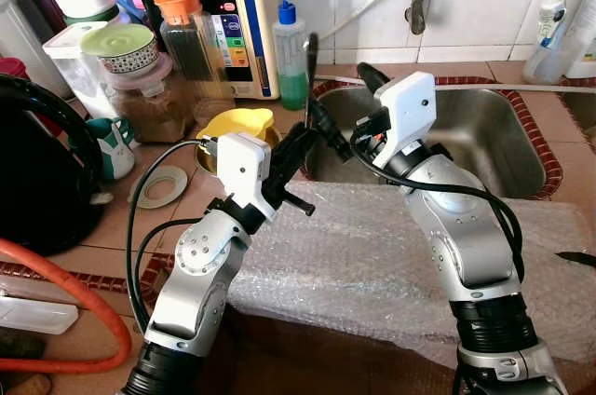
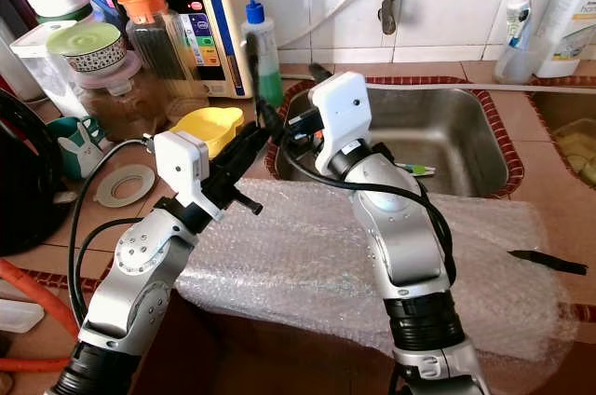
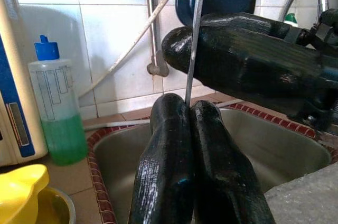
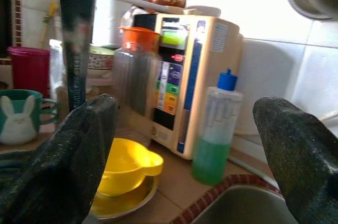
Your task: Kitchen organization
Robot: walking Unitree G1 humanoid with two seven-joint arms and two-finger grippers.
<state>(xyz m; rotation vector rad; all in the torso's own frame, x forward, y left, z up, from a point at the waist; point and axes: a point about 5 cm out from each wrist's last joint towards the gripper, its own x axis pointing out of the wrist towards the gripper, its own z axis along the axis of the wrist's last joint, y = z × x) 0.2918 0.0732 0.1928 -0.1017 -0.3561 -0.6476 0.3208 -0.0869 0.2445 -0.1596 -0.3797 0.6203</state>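
My left gripper [image 1: 302,141] is shut on a thin dark blade [image 1: 312,67] that stands upright above the sink's near left corner. In the left wrist view its fingers [image 3: 169,160] pinch the blade [image 3: 193,39] edge-on. My right gripper [image 1: 345,100] is open right beside it, with one finger close to the blade and the other toward the sink. The right wrist view has the blade [image 4: 77,34] just over one finger [image 4: 68,150], with nothing between the fingers.
A bubble-wrap sheet [image 1: 372,255] covers the counter's front edge, and a black knife [image 2: 549,263] lies on its right end. The steel sink [image 1: 494,139] is behind it. Left of the sink are a yellow bowl [image 1: 240,123], a green soap bottle [image 1: 291,55], a water purifier [image 1: 233,13] and jars [image 1: 191,36].
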